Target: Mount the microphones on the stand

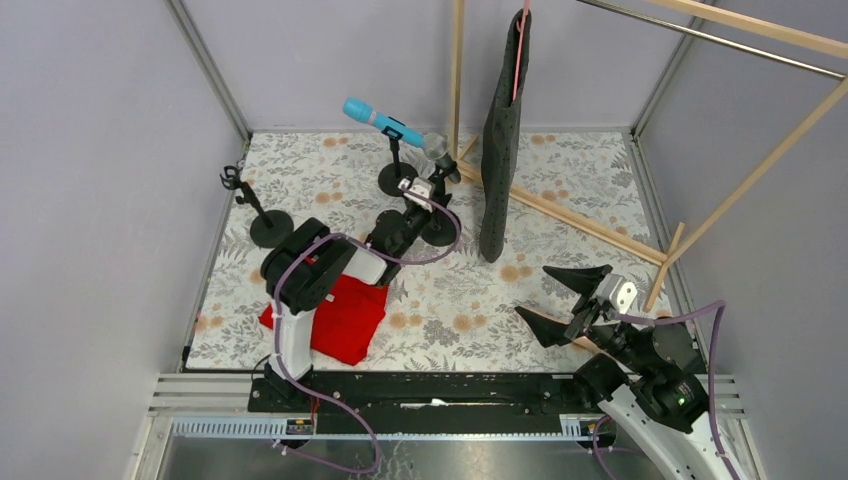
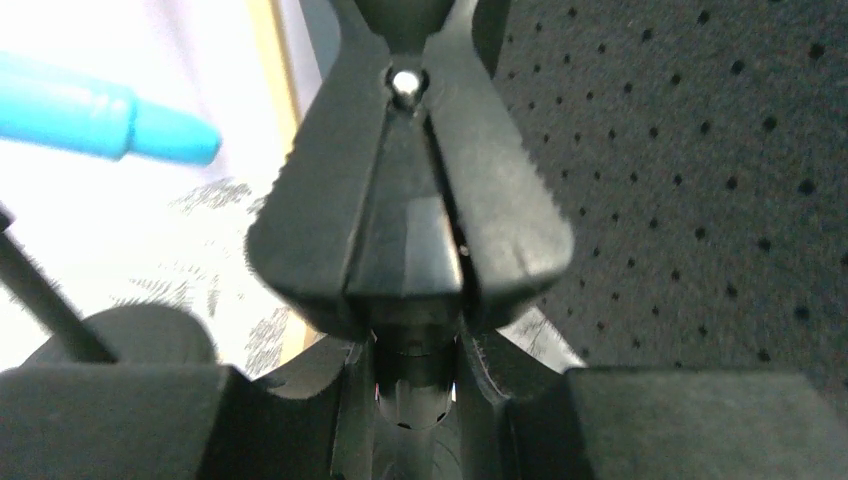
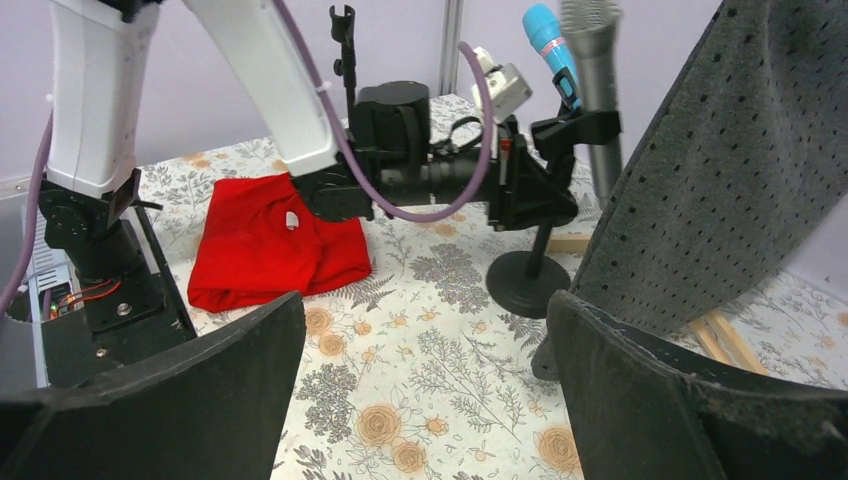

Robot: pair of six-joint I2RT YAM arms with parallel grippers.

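The cyan-blue microphone (image 1: 372, 118) sits tilted in the clip of a black stand (image 1: 397, 178) at the back; it also shows in the left wrist view (image 2: 90, 115) and the right wrist view (image 3: 545, 30). The silver-grey microphone (image 1: 437, 150) stands upright in a second stand's black clip (image 2: 410, 200), and shows in the right wrist view (image 3: 595, 90). My left gripper (image 1: 430, 187) is shut around the stand's post (image 2: 415, 375) just under the clip. My right gripper (image 1: 560, 300) is open and empty, well above the mat (image 3: 425, 380). The peach-pink microphone is out of view.
A third stand (image 1: 262, 215) stands empty at the left. A red cloth (image 1: 340, 315) lies by the left arm's base. A dark perforated cloth (image 1: 503, 130) hangs from the wooden rack (image 1: 560, 215) just right of the stands and close to my right gripper's right finger (image 3: 720, 170).
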